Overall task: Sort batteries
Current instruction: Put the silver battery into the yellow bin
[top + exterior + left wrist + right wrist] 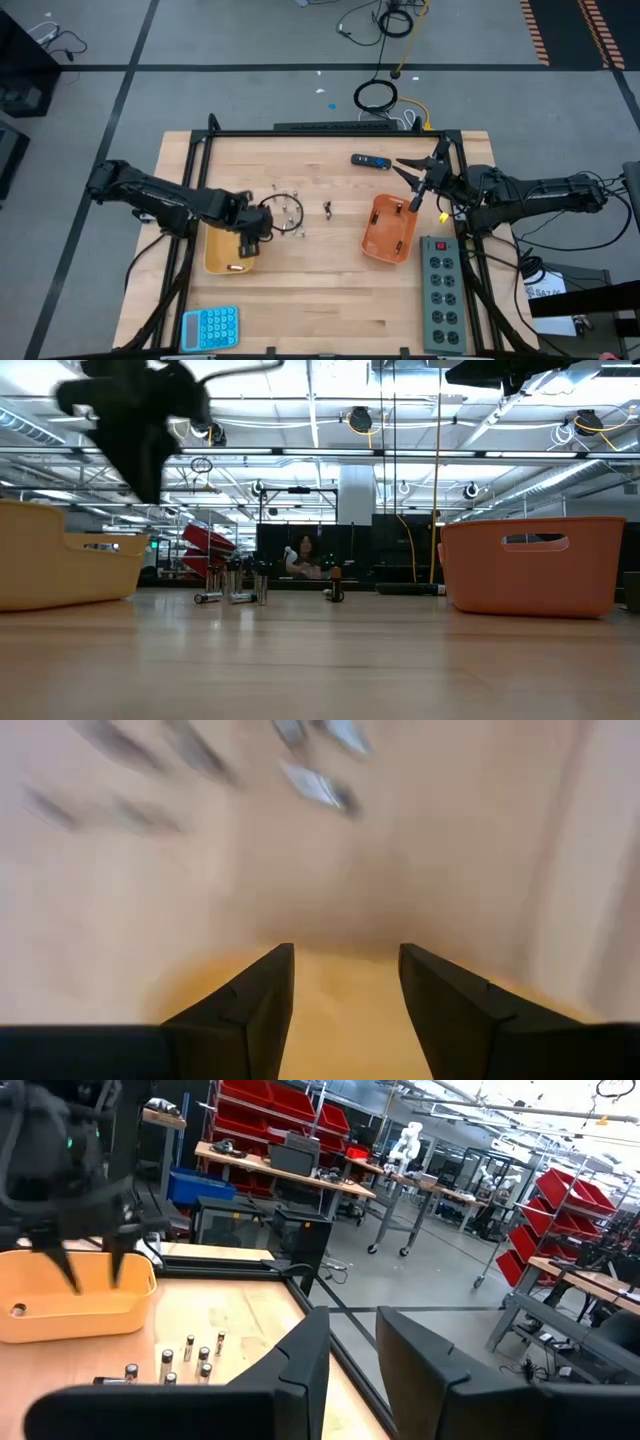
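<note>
While the left gripper [250, 243] hangs spread and empty over the yellow tray [222, 255] at lower left, batteries [288, 212] cluster centre-frame; right gripper [418, 178], parted and empty, waits upper right; next likely another pick.

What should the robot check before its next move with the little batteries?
1. Left claw open with nothing between its fingers: ok.
2. Left claw above the yellow plastic tray: ok.
3. Small silvery cylindrical batteries waiting on the wooden table: ok.
4. Orange plastic tray upright and reachable: ok.
5. Right claw parked off to the side, holding nothing: ok.
6. Battery already inside the yellow tray: ok.
</note>
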Motion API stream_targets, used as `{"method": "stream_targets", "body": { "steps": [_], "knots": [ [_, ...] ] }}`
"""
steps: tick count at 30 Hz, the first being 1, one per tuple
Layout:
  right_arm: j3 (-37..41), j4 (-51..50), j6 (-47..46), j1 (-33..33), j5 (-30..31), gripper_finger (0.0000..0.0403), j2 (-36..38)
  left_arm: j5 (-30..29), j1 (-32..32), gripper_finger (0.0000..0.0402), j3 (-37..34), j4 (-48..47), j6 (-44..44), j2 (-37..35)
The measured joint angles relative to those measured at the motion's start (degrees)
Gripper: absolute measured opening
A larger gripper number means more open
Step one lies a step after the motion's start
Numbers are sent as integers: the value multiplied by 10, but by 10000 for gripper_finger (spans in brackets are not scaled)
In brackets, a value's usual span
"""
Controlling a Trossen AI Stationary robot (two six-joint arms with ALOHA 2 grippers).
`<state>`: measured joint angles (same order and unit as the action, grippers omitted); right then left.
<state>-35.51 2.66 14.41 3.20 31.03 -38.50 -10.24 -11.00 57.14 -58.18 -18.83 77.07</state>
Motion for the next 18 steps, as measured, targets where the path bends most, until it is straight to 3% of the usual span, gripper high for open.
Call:
{"method": "stream_targets", "body": {
  "steps": [2,7,18],
  "knots": [
    [0,0,0,0,0,77,0,-39,13,191,5,23,34,0],
    [0,-4,-1,0,-3,77,0,-40,71,191,5,75,104,15],
    [0,-15,23,0,-11,77,0,15,192,191,4,119,193,16]
  ]
}}
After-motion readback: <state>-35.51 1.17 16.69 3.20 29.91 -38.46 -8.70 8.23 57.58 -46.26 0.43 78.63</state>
